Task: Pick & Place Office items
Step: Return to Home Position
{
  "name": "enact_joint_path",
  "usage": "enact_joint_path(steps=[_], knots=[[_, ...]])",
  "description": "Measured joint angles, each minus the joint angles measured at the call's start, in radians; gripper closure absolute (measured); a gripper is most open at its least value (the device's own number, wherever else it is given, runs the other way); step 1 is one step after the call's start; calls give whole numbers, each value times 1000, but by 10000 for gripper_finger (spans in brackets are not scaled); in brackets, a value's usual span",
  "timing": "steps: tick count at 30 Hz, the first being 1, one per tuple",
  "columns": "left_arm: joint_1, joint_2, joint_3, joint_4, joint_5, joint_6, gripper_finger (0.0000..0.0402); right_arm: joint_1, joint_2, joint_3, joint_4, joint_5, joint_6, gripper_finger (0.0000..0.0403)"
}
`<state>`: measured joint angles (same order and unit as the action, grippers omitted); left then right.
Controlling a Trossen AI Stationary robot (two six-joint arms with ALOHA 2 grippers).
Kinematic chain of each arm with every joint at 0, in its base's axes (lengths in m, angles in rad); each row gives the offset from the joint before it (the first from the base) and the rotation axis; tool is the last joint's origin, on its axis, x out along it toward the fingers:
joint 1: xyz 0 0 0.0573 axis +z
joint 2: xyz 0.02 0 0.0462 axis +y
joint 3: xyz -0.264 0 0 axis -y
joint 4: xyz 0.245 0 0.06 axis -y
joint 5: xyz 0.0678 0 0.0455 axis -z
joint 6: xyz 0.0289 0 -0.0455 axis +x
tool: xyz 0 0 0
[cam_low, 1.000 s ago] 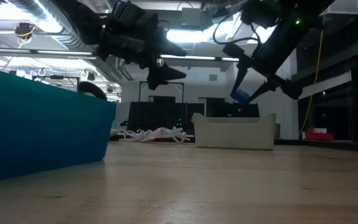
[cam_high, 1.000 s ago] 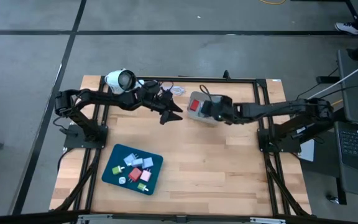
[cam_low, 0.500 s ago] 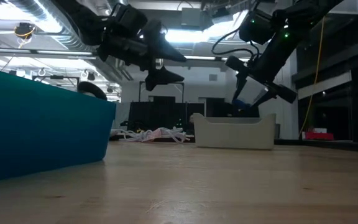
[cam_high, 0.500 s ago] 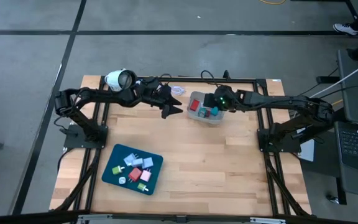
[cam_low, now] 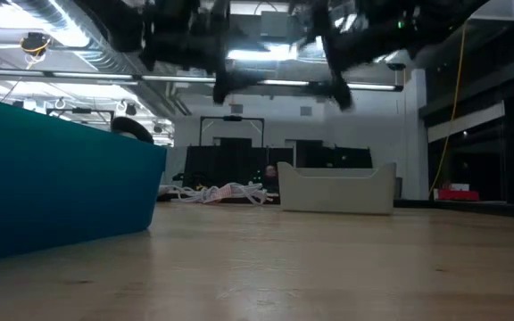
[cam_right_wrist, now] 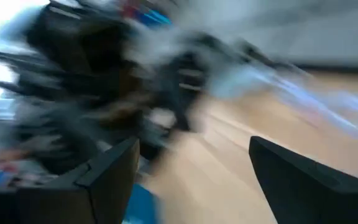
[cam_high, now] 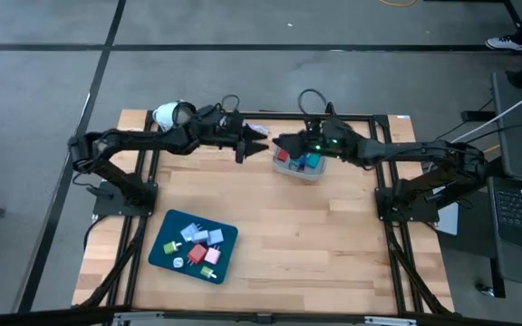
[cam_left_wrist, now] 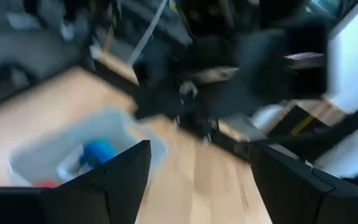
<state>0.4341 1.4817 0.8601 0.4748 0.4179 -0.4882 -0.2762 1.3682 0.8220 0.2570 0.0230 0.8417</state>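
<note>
**Both arms above the far edge of the table, at the step of returning to the rest pose.** The left gripper and the right gripper hang in the air over the far side of the pale wooden table. Their tips point at each other and are near together, just by the far-left corner of the small grey plastic bin. In the left wrist view the left gripper has its two dark fingers wide apart with nothing between them. The right wrist view shows the right gripper likewise spread and empty. The tiny blocky office items lie in two groups: red, blue and teal pieces inside the bin, and more items in pink, red, green, white and light blue on the dark teal high-sided tray at the near left of the table. A white round device with a dark lens sits at the far-left edge, close beside the left arm. The main hazard is judged to be the closeness of the two tips, so each gripper is best drawn back along its own arm, away from the other, before the arm folds down. The right gripper should stay above the bin's rim so as not to nudge it. The left arm should pass clear of the white device.
</note>
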Motion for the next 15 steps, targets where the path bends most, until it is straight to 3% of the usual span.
enact_joint_path(steps=[3,9,15], knots=[[-23,-90,41,-67,-83,75,152,46,-7,3,208,-9,-43,100],[-72,-323,203,-447,-216,227,182,92,-94,2,234,-68,17,108],[-70,-536,259,-495,-280,67,188,137,-178,1,251,-96,124,109]])
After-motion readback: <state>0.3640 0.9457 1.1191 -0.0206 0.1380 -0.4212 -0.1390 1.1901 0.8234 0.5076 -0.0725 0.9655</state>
